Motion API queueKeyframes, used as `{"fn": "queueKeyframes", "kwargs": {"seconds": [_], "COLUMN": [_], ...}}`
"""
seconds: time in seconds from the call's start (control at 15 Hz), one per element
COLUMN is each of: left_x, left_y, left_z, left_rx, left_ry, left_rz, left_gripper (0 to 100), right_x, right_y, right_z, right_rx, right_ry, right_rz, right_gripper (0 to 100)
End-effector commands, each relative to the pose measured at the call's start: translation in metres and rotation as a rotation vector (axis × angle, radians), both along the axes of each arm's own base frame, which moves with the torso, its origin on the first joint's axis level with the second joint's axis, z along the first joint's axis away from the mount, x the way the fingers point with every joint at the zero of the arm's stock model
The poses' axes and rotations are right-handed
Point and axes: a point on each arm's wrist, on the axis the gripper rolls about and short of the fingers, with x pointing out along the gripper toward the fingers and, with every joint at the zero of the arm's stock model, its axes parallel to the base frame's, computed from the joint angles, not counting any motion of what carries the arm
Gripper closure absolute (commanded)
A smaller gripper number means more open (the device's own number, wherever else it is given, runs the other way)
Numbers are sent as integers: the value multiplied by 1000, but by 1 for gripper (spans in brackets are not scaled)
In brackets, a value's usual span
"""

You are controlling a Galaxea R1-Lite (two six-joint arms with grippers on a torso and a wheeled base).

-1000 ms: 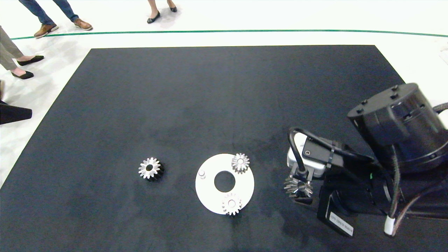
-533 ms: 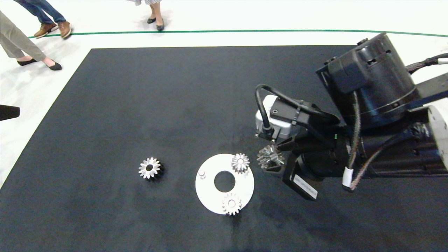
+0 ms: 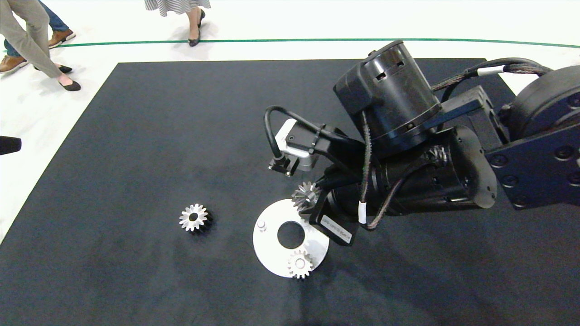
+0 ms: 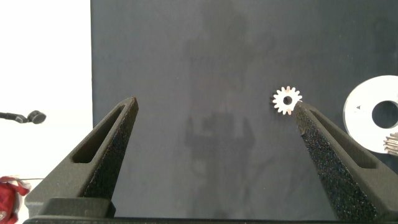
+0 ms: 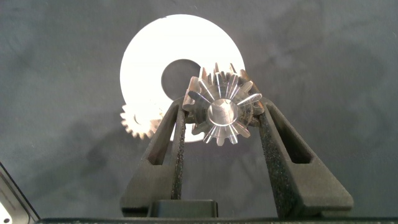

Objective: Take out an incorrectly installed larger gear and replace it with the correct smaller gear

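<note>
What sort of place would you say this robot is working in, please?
Probably a demo or test area in an open hall: a dark mat laid on a white floor, a green line marking off the zone, and people's legs walking just beyond it. The right gripper carries the smaller gear over a white disc.

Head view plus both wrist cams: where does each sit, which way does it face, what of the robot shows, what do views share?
Head view: above, looking down at the black mat; right arm enters from the right, its end effector gripping the smaller gear over the white disc.
Left wrist view: on the left arm, facing the mat; open end effector.
Right wrist view: on the right arm, facing the disc.
Shared: larger gear and disc in head and left wrist views.
</note>
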Motion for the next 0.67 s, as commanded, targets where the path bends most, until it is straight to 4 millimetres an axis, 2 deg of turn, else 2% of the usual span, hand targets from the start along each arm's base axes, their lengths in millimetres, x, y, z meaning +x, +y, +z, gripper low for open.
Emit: {"fn": "queueKeyframes", "kwargs": {"seconds": [0.07,0.33,0.67], "left_x": [0,0,0], "left_y": [0,0,0], "left_z": [-1,-1,-1], "left_rx": [2,3,3], "left_ry": [6,8,8], "left_rz": [1,3,1], "left_gripper": [0,0,0], "right_x": [5,9,10], "right_y": [16,29,43], "right_z": [-7,-16,-18], "right_rx": [-17,-32,-23], "right_ry": [11,22,16], "right_rz": [17,29,47], "right_gripper": [78,78,78]}}
